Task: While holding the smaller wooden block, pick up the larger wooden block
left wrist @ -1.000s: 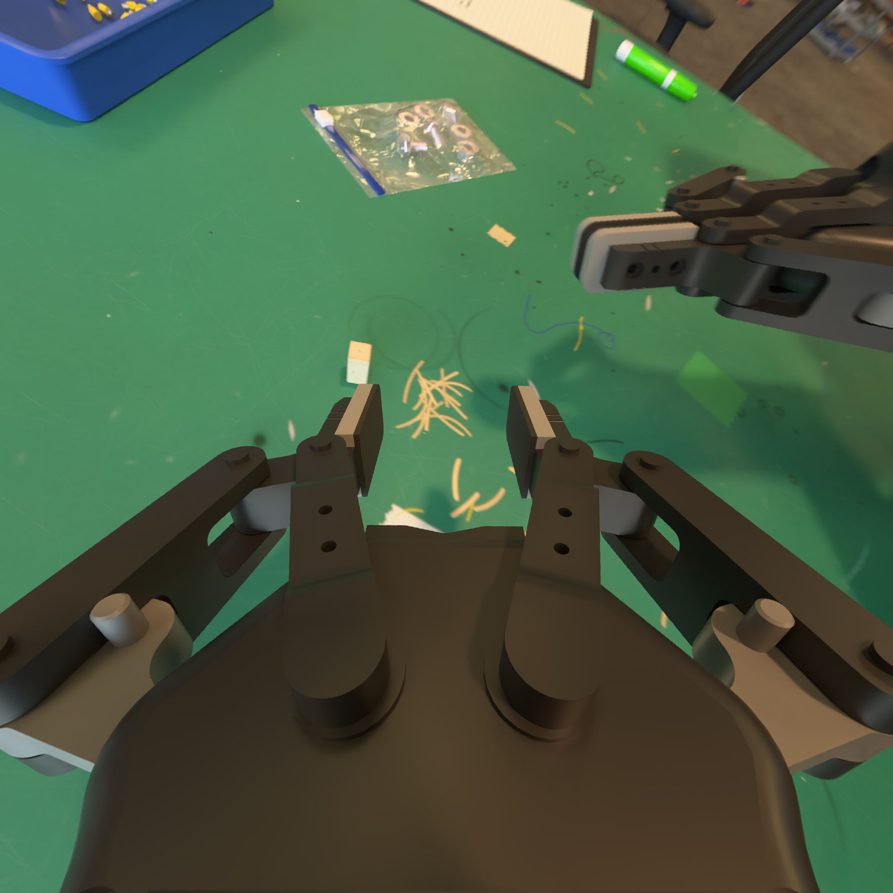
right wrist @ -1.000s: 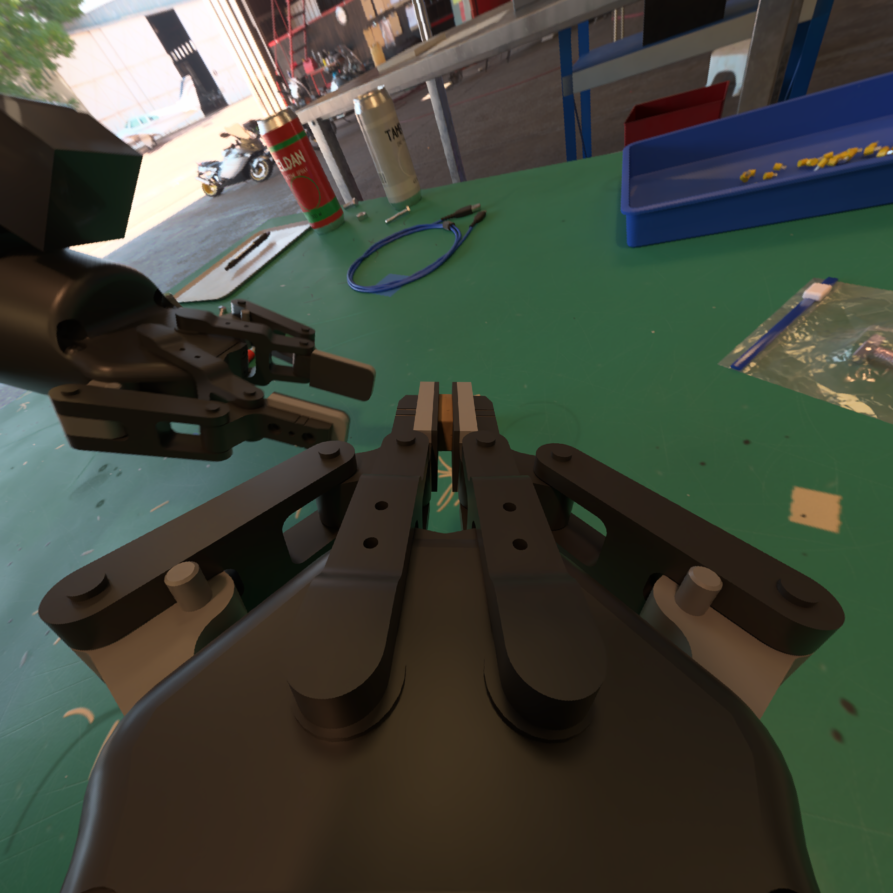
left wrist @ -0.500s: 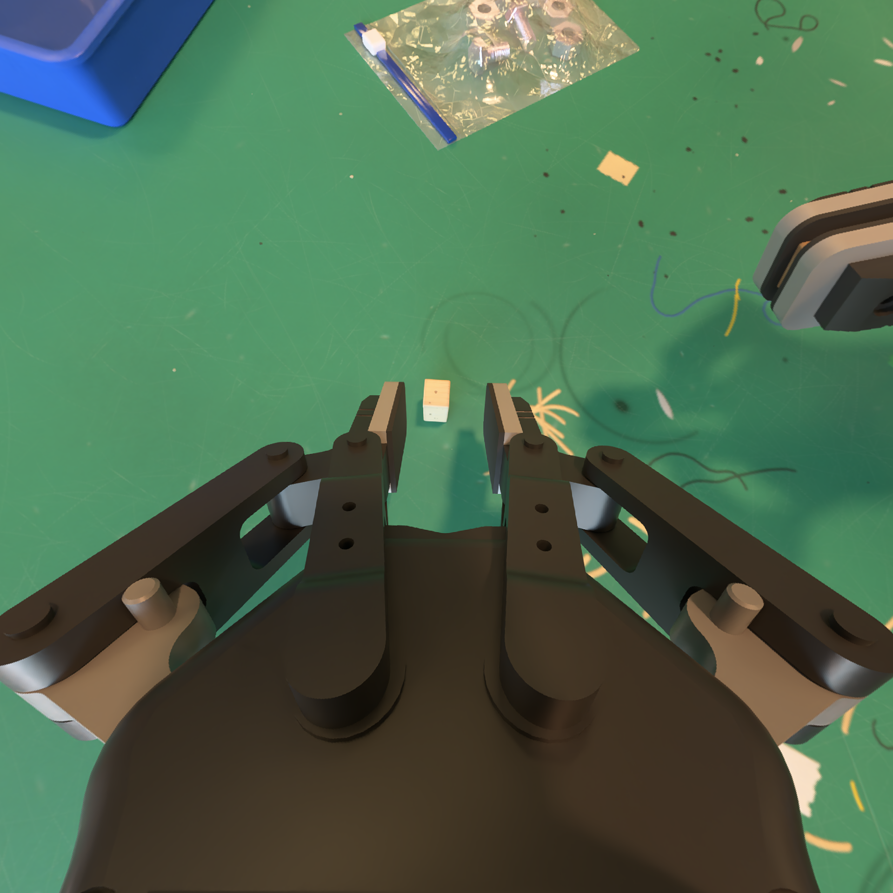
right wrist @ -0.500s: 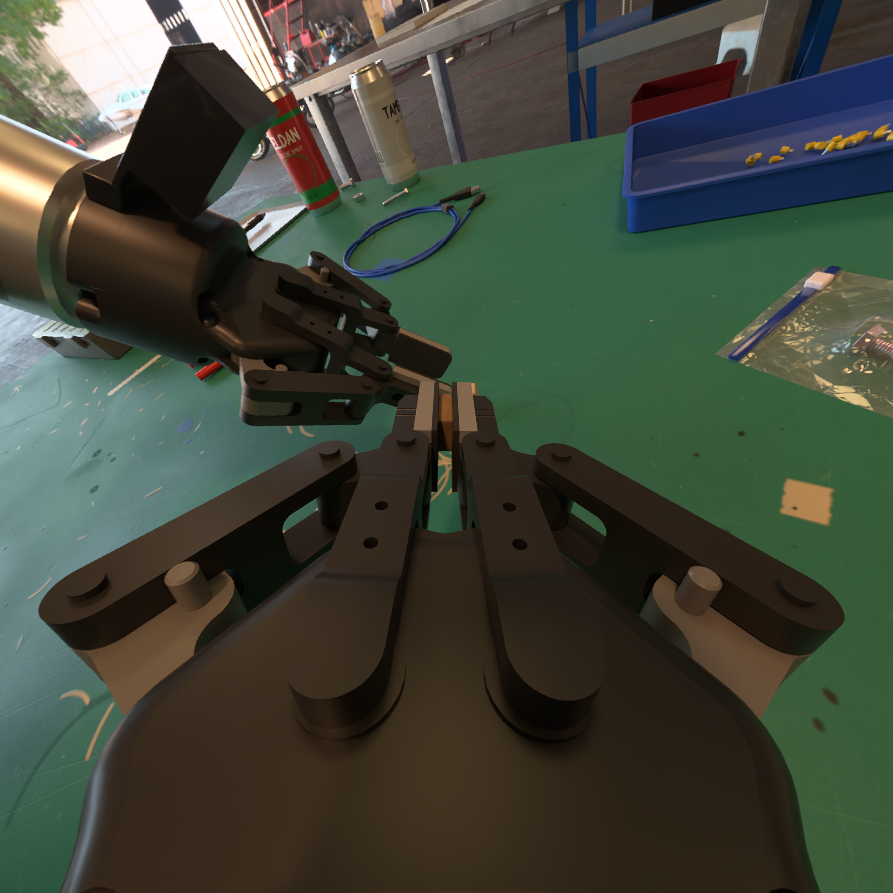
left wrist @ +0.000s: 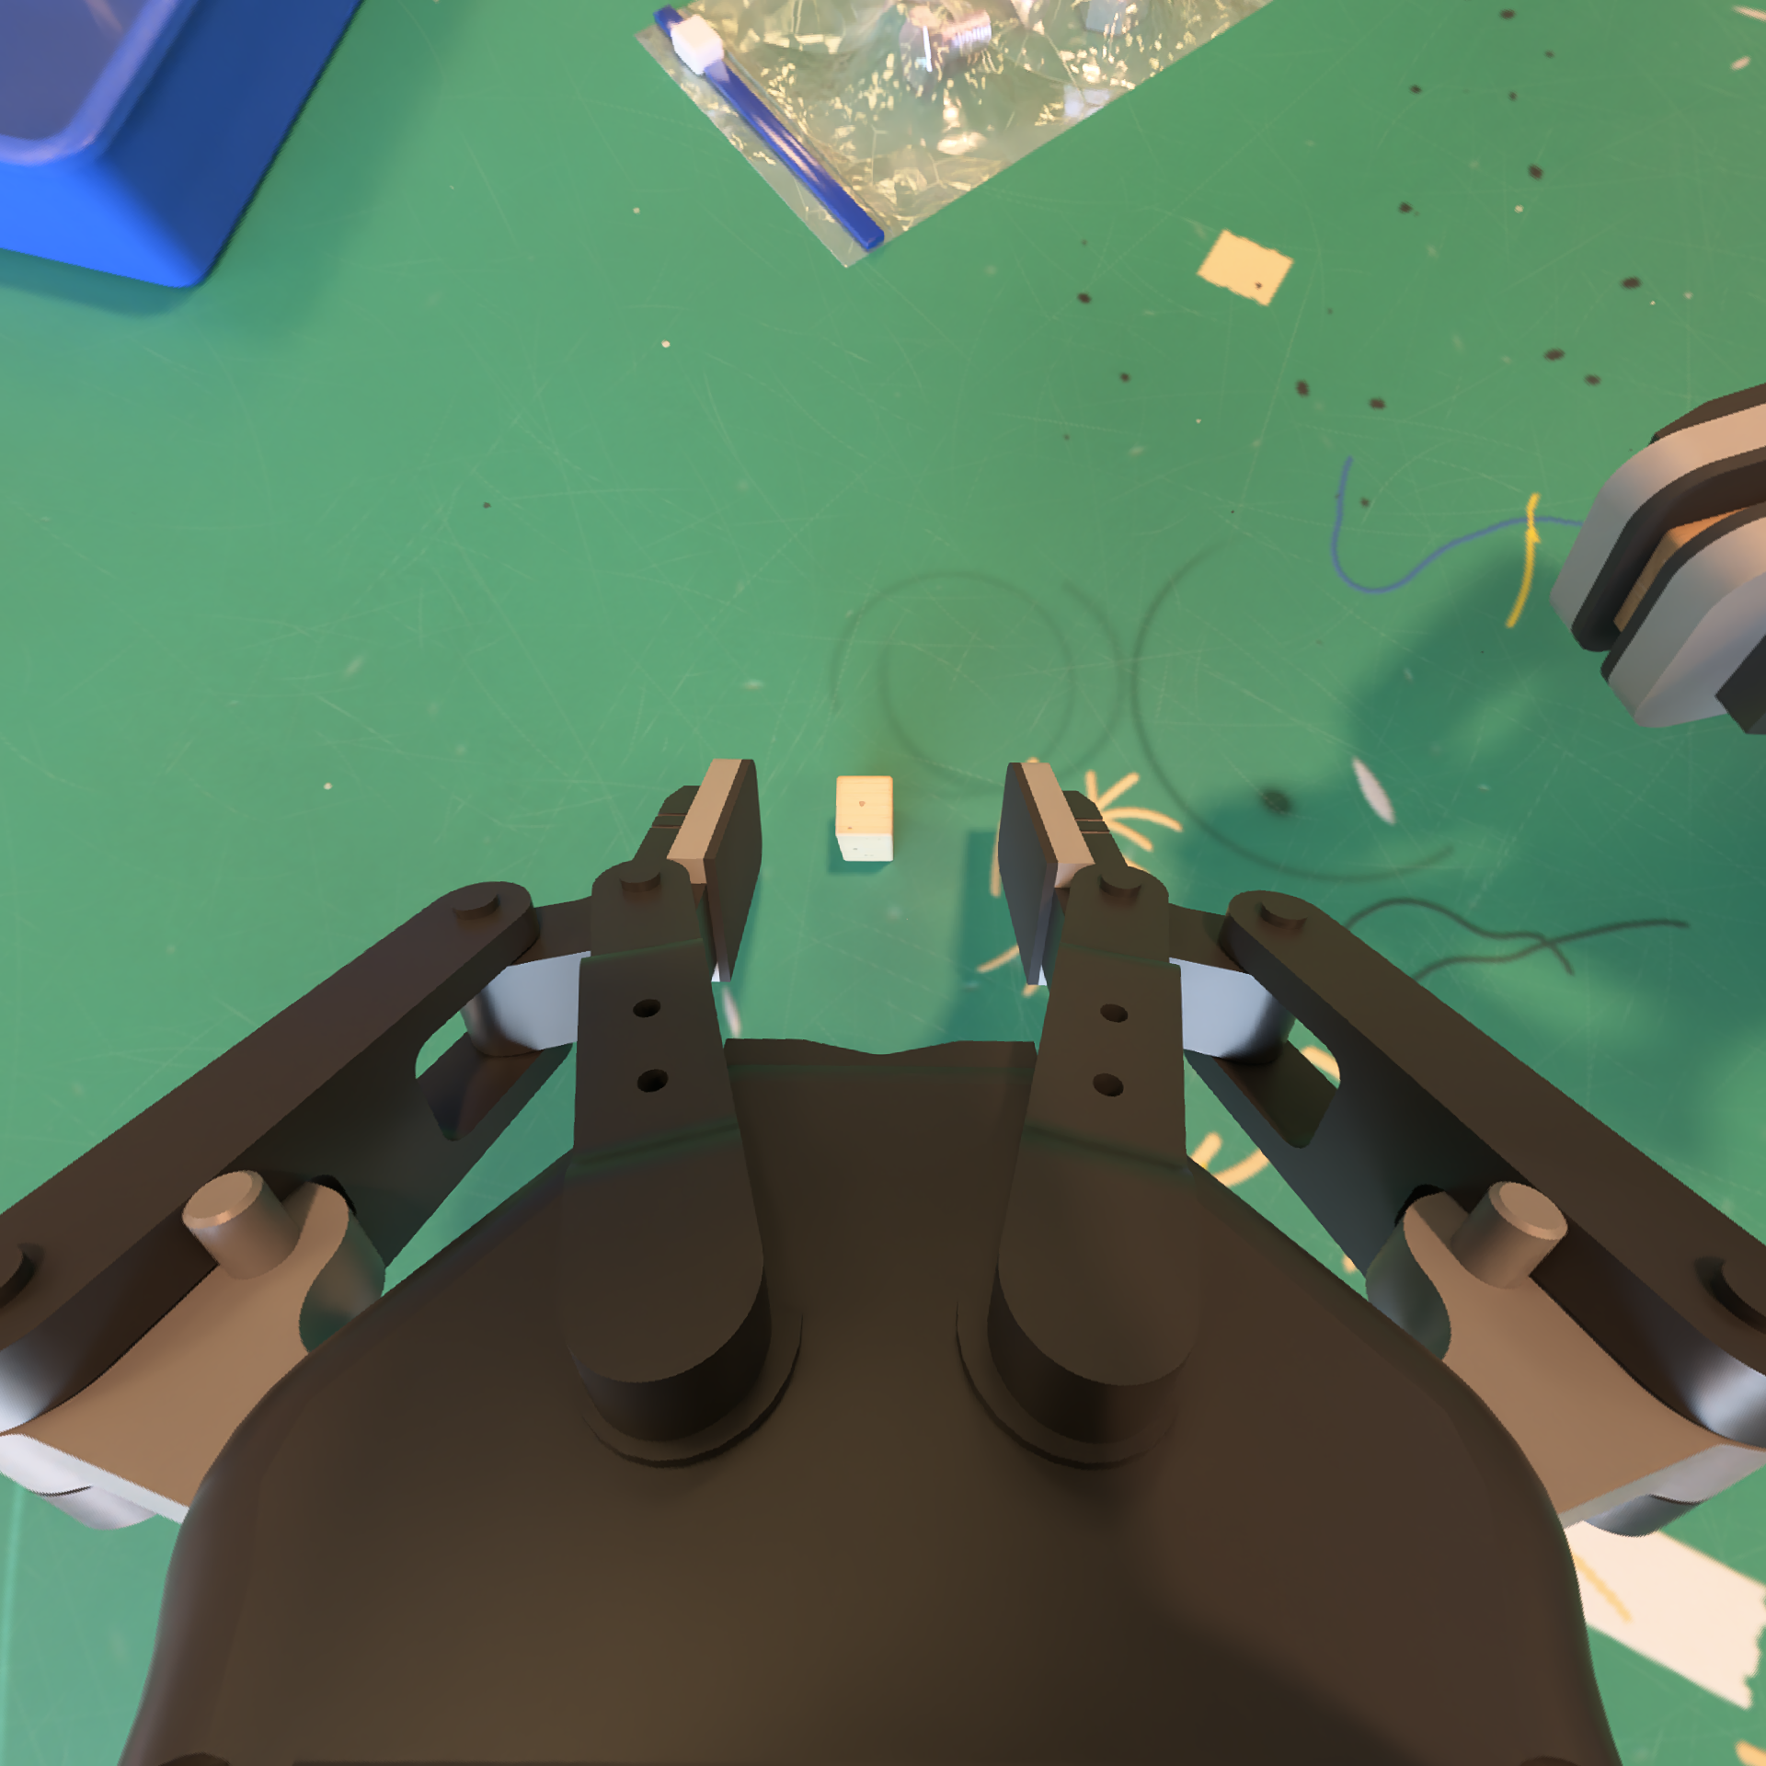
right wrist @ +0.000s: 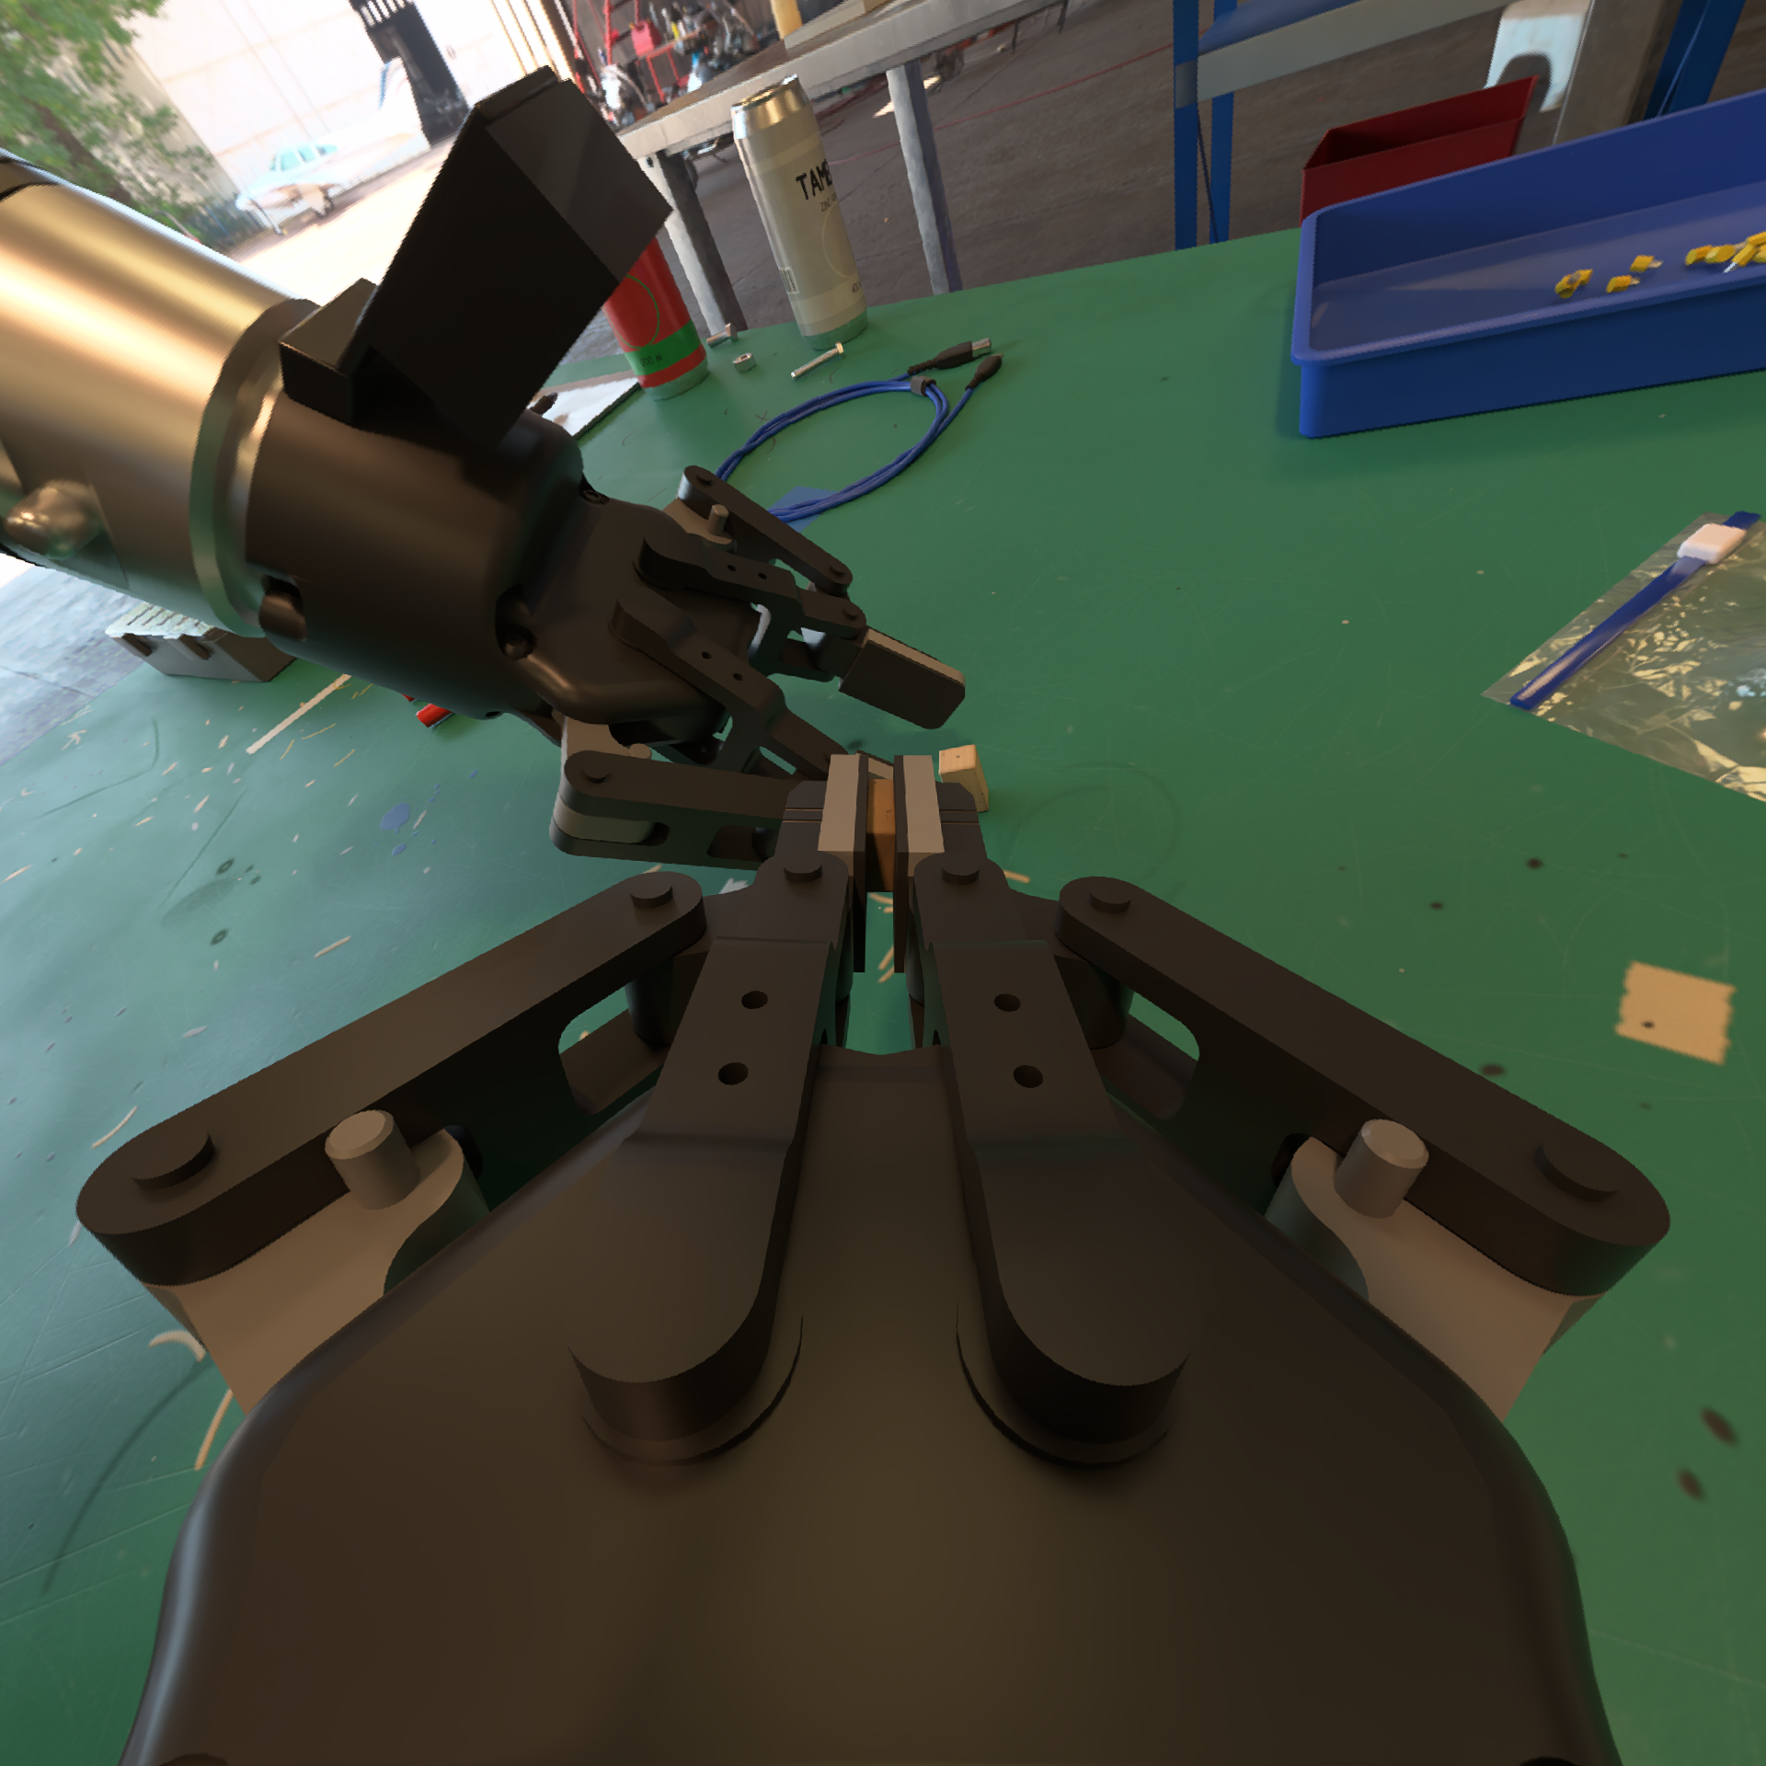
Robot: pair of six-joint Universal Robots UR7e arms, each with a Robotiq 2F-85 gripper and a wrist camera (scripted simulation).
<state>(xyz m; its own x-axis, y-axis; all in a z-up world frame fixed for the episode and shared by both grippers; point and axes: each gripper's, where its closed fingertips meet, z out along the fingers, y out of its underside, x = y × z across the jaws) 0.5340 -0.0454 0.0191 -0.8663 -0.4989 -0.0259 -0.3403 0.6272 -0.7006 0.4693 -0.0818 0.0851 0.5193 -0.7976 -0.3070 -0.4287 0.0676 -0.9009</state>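
The larger wooden block, pale and cube-like, stands on the green table. My left gripper is open, and the block sits between its fingertips without touching either one. In the right wrist view the same block shows just behind my fingers, with the left gripper angled down at it. My right gripper is shut on the smaller wooden block, which is darker tan, and holds it above the table. The right gripper also shows at the right edge of the left wrist view.
A blue tray stands at the far right, its corner also in the left wrist view. A clear bag of hardware lies beyond the block. A blue cable and two cans stand farther back. Wood shavings and a tan patch lie on the table.
My left gripper has moved left and down toward the larger block, which now sits between its open fingertips. My right gripper has stayed shut on the smaller block.
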